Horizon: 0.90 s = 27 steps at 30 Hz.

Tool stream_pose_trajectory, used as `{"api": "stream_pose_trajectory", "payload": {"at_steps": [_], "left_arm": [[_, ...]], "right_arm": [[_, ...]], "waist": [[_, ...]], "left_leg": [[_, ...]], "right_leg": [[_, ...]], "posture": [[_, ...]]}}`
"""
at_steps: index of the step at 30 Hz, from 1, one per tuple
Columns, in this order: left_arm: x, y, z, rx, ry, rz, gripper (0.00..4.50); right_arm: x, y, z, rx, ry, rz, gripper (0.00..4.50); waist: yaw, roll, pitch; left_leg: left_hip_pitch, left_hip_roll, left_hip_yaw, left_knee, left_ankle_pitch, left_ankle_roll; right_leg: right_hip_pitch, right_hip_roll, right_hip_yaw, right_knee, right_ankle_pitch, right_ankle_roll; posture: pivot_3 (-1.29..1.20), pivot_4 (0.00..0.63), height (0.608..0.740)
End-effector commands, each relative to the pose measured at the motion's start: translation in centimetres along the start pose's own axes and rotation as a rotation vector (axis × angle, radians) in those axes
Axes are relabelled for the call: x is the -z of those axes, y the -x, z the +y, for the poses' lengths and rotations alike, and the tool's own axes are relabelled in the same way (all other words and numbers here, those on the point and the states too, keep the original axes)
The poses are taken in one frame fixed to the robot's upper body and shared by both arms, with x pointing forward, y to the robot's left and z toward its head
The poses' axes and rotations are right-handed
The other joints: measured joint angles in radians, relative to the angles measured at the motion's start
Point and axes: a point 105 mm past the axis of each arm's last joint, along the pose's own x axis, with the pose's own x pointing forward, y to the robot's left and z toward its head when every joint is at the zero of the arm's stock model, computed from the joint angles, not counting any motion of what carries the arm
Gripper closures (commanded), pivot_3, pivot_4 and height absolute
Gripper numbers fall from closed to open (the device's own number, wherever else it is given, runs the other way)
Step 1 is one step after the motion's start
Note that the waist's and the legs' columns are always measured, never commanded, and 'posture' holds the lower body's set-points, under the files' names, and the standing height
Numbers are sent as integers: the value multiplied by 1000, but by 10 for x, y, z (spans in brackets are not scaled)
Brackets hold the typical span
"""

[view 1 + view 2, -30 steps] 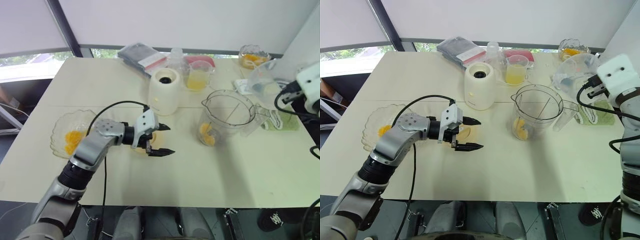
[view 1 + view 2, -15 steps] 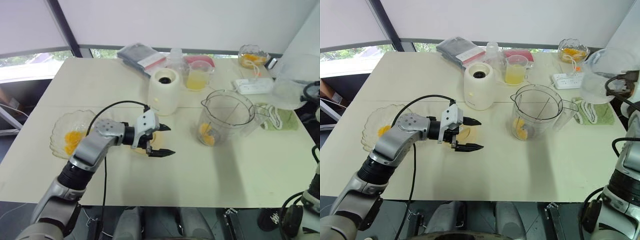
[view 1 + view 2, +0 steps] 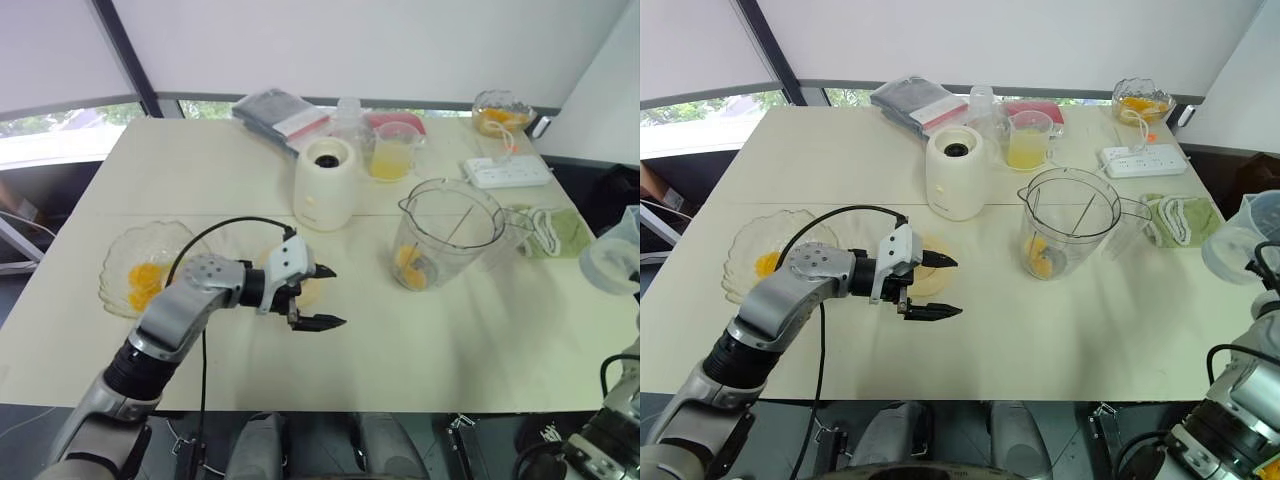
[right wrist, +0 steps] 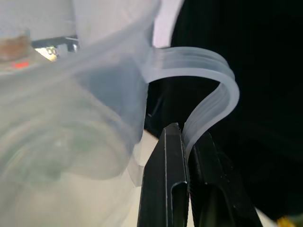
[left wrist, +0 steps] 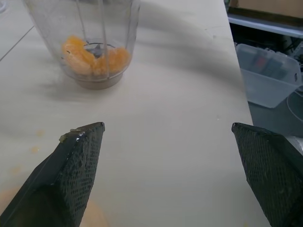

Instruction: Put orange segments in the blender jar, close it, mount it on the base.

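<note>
Right wrist view | my right claw (image 4: 187,137) clamped on clear cup (image 3: 1240,240) handle | now carried past table (image 3: 1040,340) edge, away from jar (image 3: 1070,235) | left claw (image 3: 957,287) spread, empty | jar mid-table, segments (image 3: 1038,262) inside, uncovered.

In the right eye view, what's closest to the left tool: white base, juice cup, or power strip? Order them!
1. White base, just beyond the left tool.
2. Juice cup, farther back, to the right.
3. Power strip, far back right.
</note>
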Motion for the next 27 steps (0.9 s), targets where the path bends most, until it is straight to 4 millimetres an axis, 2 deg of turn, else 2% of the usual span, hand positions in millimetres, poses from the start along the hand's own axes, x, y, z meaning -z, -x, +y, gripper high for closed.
{"api": "stream_pose_trajectory", "payload": {"at_steps": [1,7,16,27], "left_arm": [[-8,4,-3,-13,-19,-22,0],[-6,7,-6,-26,-6,-9,0],[-3,13,-8,-53,-2,3,0],[0,16,-7,-77,-1,10,0]], "right_arm": [[-9,-2,2,-3,-36,-70,4456],[10,-9,14,-33,-50,-35,4456],[34,-20,19,-31,-50,14,4456],[45,-26,24,-45,-44,28,4456]], "waist": [[-5,0,0],[-19,0,0],[-18,0,0],[-19,0,0]], "left_leg": [[0,0,0,0,0,0],[0,0,0,0,0,0],[0,0,0,0,0,0],[0,0,0,0,0,0]], "right_leg": [[0,0,0,0,0,0],[0,0,0,0,0,0],[0,0,0,-1,0,0],[0,0,1,-1,0,0]], "posture": [[0,150,740],[0,150,740],[0,150,740],[0,150,740]]}}
